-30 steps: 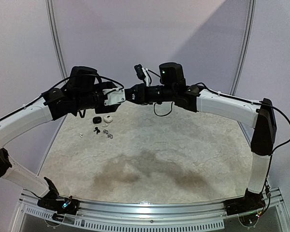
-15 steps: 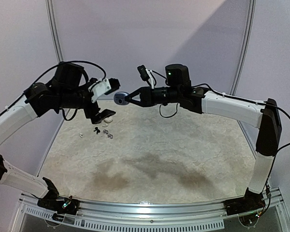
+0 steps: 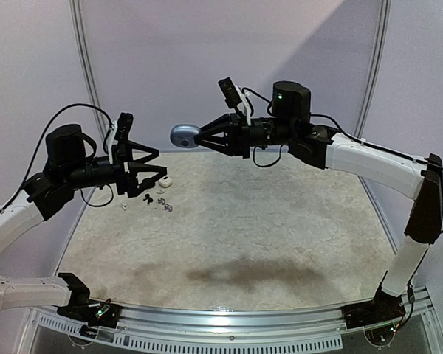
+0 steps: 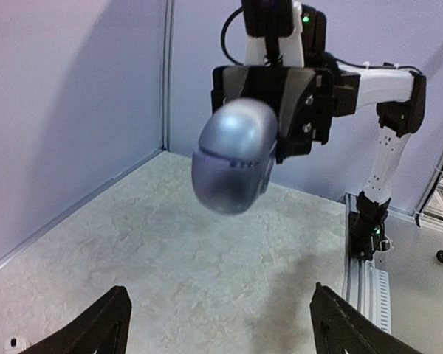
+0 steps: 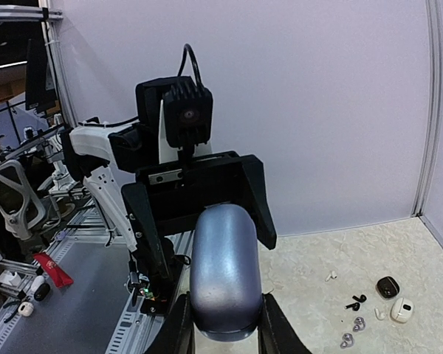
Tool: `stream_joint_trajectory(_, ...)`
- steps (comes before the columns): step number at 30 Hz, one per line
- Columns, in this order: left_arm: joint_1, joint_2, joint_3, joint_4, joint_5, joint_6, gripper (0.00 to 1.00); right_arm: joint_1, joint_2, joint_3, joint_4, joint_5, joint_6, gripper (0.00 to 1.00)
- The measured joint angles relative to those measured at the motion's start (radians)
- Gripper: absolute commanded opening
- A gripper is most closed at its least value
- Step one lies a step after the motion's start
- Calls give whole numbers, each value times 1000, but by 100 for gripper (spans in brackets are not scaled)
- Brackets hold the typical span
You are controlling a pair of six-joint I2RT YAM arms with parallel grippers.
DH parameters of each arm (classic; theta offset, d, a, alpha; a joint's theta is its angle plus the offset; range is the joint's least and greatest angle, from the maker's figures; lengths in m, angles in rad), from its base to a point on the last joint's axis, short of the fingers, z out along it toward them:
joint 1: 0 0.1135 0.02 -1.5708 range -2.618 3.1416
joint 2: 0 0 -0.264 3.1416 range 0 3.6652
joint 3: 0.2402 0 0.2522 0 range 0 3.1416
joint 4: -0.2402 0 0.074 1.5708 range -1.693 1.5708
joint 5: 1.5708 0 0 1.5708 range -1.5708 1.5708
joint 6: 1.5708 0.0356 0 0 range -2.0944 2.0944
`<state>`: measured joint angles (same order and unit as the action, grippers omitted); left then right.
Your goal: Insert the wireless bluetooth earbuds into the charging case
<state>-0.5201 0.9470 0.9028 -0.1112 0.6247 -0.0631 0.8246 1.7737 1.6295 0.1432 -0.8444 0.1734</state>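
Case pinched aloft, buds down on the table.
My right gripper (image 3: 199, 136) clamps the silvery-blue charging case (image 3: 181, 136) by one end, high above the table (image 3: 295, 221). My left gripper (image 3: 153, 165) hangs empty opposite it, fingers spread wide. The earbuds (image 3: 163, 203) lie loose at the table's far left, just beside a small white case (image 3: 165, 180) and a black case (image 5: 387, 286), well apart from the held one.

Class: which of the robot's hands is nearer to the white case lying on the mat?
Left. The open left hand hangs high above the mat, nearer the white case; the right hand is higher and further right, gripping a silver-blue case.
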Motion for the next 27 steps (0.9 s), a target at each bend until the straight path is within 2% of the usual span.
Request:
stream_joint_trajectory(3, -11, 23, -16, 156, 35, -40, 84, 2, 0, 0, 12, -12, -14, 0)
stream_joint_trajectory(7, -51, 43, -33, 295, 79, -76, 63, 10, 0, 0, 24, -28, -27, 0)
stream_joint_trajectory(11, -72, 69, -35, 364, 103, -95, 57, 15, -1, 0, 37, -37, -38, 0)
stream_joint_trajectory(27, -79, 73, -35, 354, 48, -35, 56, 29, -1, 0, 58, -93, -48, 0)
